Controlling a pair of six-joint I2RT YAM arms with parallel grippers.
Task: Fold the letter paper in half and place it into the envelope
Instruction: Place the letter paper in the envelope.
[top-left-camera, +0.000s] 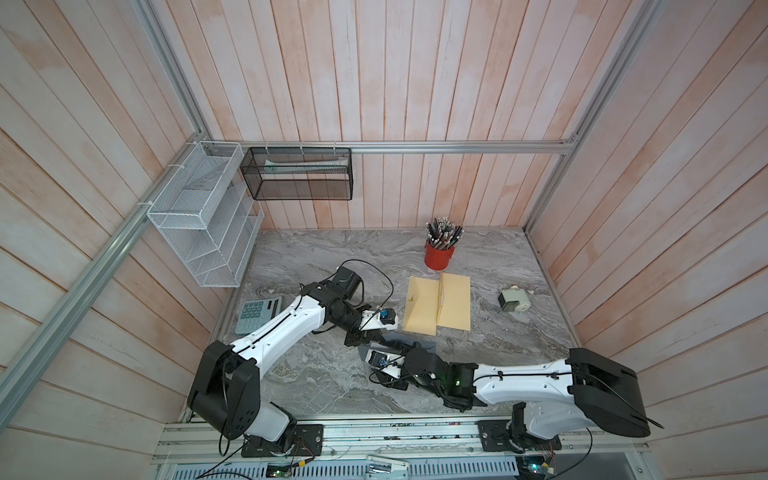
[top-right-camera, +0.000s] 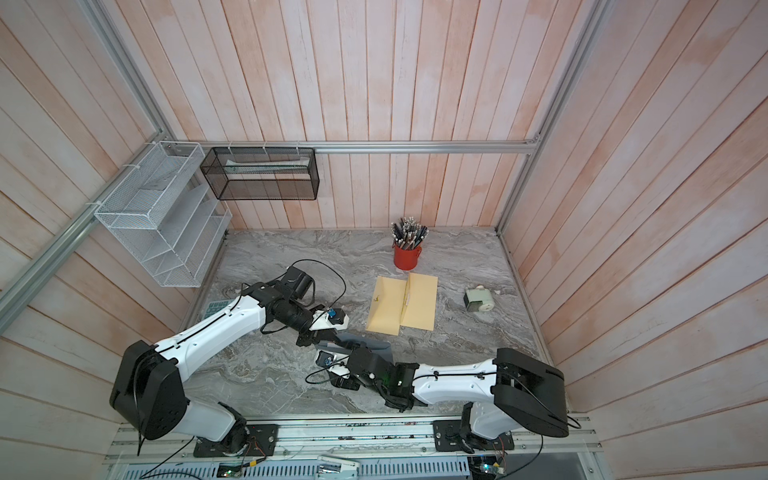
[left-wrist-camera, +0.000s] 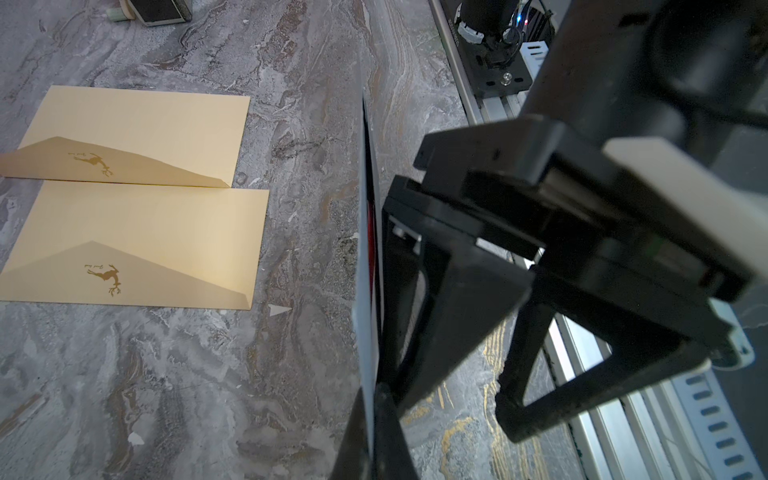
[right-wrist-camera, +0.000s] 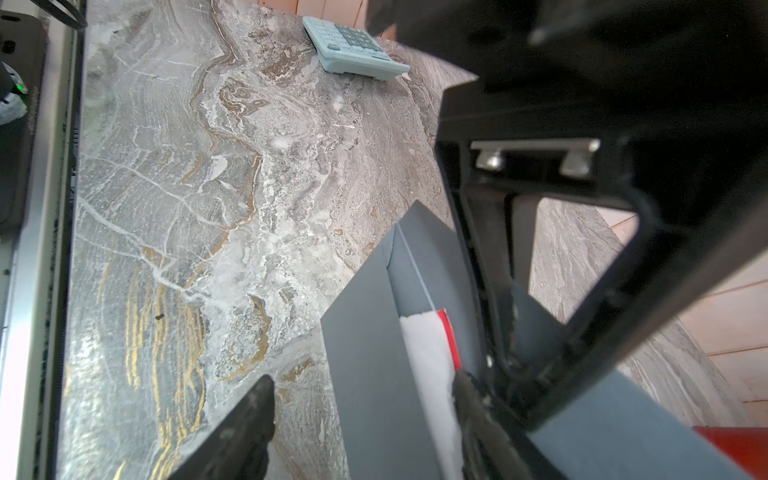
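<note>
Left fingers (left-wrist-camera: 392, 440) clenched on grey envelope, letter already inside it; right fingers (right-wrist-camera: 245, 424) spread astride envelope wall, not gripping.

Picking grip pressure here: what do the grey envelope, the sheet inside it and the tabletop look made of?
The grey envelope looks like matte paper or thin card: crisp fold lines, no glare. The sheet inside looks like white paper with a red edge, texture washed out. The tabletop has a grey veined marble look with slight sheen: real stone or printed laminate, cannot tell.
</note>
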